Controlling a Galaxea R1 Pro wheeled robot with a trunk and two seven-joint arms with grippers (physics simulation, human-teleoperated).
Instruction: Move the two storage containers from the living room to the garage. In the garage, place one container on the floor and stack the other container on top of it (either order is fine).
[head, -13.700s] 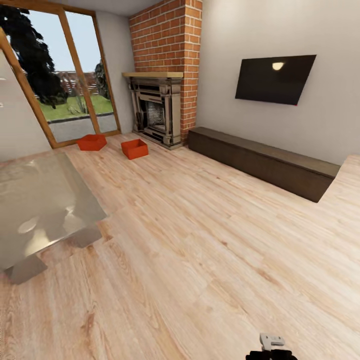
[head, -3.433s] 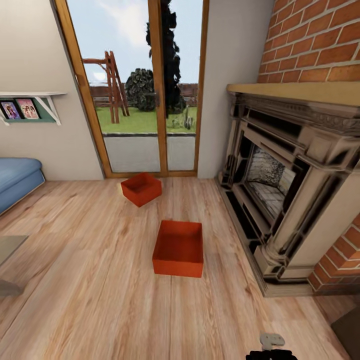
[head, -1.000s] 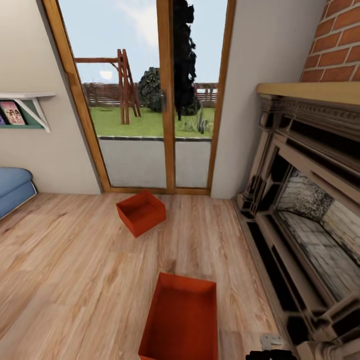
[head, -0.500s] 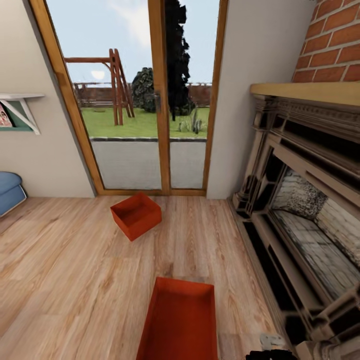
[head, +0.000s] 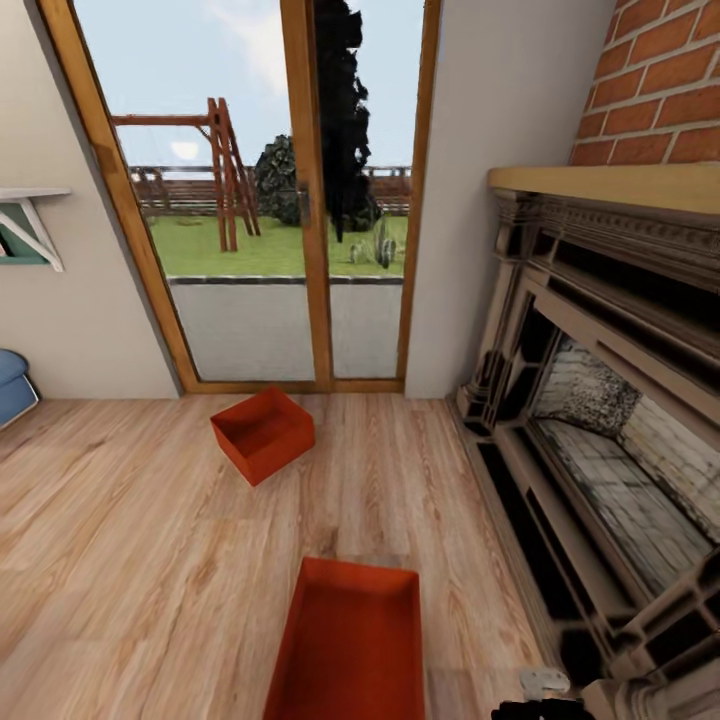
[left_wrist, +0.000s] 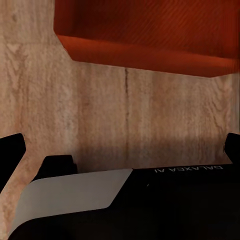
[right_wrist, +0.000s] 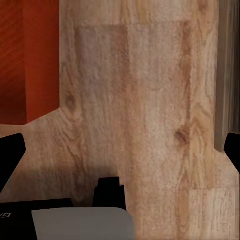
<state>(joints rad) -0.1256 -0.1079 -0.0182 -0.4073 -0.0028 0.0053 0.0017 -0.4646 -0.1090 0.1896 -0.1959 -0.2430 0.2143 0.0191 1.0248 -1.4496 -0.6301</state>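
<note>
Closing on near storage container (head: 352, 640), living room; far storage container (head: 262, 433) by glass doors (head: 250, 200). Both grippers spread, empty. Next: reach down and grasp the near container.

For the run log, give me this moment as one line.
room: living room | near container: wood floor, by fireplace | far container: by glass doors | hands: both open, empty

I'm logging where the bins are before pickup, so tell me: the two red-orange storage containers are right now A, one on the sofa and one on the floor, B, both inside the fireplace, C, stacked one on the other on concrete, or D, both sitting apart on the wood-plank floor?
D: the near container and the far container each rest separately on the light wood-plank floor, beside the fireplace.
</note>
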